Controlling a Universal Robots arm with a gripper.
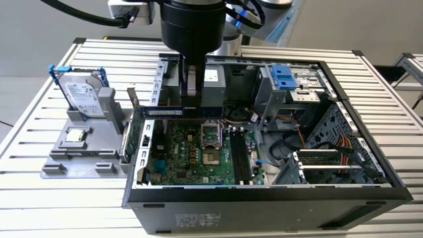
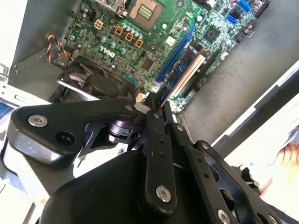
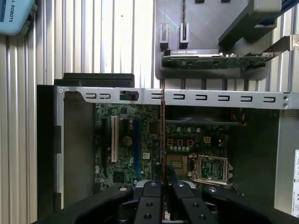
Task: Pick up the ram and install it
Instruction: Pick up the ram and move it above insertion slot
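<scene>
One black two-fingered gripper [image 1: 191,101] is clamped on the long, thin blue-green ram [image 1: 163,112] with a pale label, held level above the green motherboard [image 1: 198,158] near the far edge of the open black computer case [image 1: 264,194] on the slatted metal table [image 1: 390,119]; in the first wrist view the ram [image 3: 162,126] shows edge-on between the fingers [image 3: 150,203]

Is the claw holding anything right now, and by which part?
Yes: the claw holds the ram stick, pinched by its upper long edge near the middle.
</scene>
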